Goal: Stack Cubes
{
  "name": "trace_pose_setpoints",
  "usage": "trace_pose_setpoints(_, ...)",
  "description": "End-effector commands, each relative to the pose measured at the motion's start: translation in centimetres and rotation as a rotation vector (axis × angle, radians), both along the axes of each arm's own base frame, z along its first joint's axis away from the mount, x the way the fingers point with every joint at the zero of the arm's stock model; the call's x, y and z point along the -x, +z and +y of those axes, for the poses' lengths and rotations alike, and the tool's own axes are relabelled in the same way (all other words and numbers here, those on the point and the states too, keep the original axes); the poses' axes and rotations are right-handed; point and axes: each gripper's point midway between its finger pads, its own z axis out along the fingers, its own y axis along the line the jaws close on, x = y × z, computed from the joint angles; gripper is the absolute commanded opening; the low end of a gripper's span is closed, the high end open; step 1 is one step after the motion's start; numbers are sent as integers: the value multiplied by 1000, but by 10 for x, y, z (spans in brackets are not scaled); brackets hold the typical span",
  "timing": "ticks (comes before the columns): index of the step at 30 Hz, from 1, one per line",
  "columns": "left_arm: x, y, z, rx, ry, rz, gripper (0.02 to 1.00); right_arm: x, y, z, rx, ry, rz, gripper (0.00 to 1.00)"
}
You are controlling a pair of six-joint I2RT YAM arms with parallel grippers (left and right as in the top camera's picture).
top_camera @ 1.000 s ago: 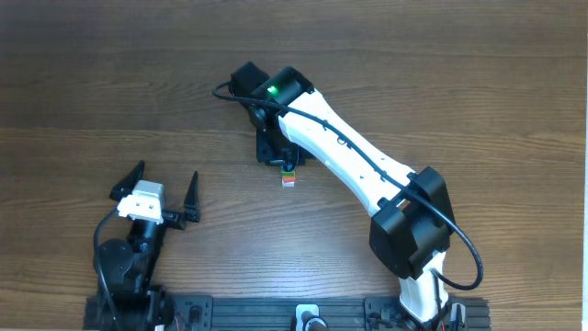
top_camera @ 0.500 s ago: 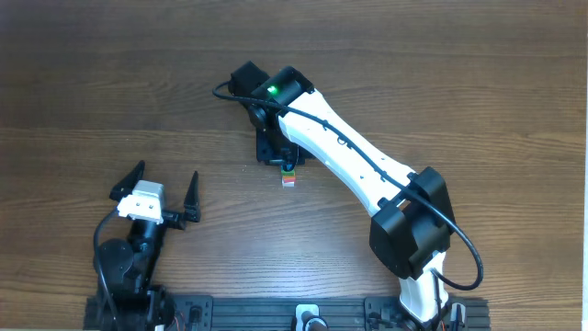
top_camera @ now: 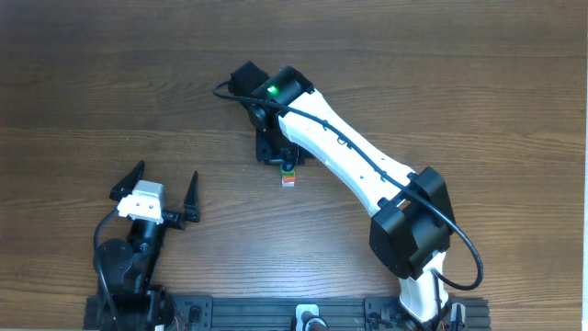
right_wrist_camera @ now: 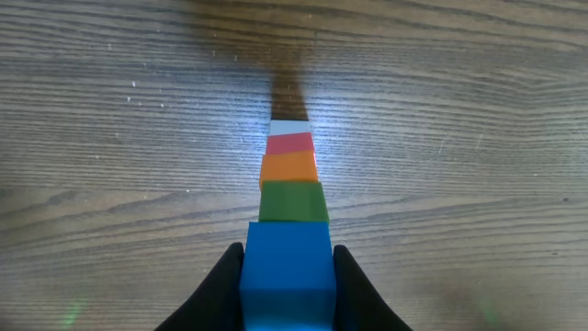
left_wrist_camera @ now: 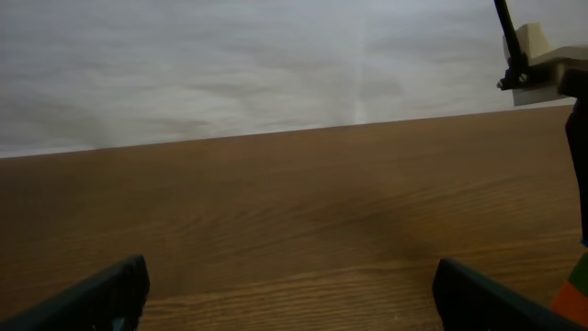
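Five cubes [right_wrist_camera: 290,179] stand stacked on the wooden table [top_camera: 459,92], the right gripper [right_wrist_camera: 287,276] pinching the top blue cube [right_wrist_camera: 287,246] while the left gripper [top_camera: 166,172] rests spread wide, well apart.

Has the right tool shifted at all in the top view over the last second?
No. The right tool sits at the same spot beside the cube stack, shut on the blue cube, as in both earlier frames.

No legible text or signs anywhere.
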Motion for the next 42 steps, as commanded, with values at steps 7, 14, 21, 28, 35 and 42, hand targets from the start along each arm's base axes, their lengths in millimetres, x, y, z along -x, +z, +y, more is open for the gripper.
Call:
trace_pose_setpoints(7, 0, -2, 0, -14, 0, -2, 996, 3, -11, -3, 14, -8, 23, 139)
trace_pose_setpoints(14, 0, -2, 0, -14, 1, -2, 1000, 2, -11, -3, 13, -9, 21, 176)
trace_pose_setpoints(21, 0, -2, 0, -14, 0, -2, 998, 2, -11, -2, 12, -9, 20, 270)
trace_pose_setpoints(28, 0, -2, 0, -14, 0, -2, 1000, 4, -14, -4, 19, -9, 28, 286)
trace_pose_setpoints(35, 0, -2, 0, -14, 1, -2, 1000, 2, -15, -3, 15, -10, 23, 384)
trace_pose_setpoints(42, 0, -2, 0, -14, 1, -2, 1000, -1, -15, -1, 5, -12, 12, 638)
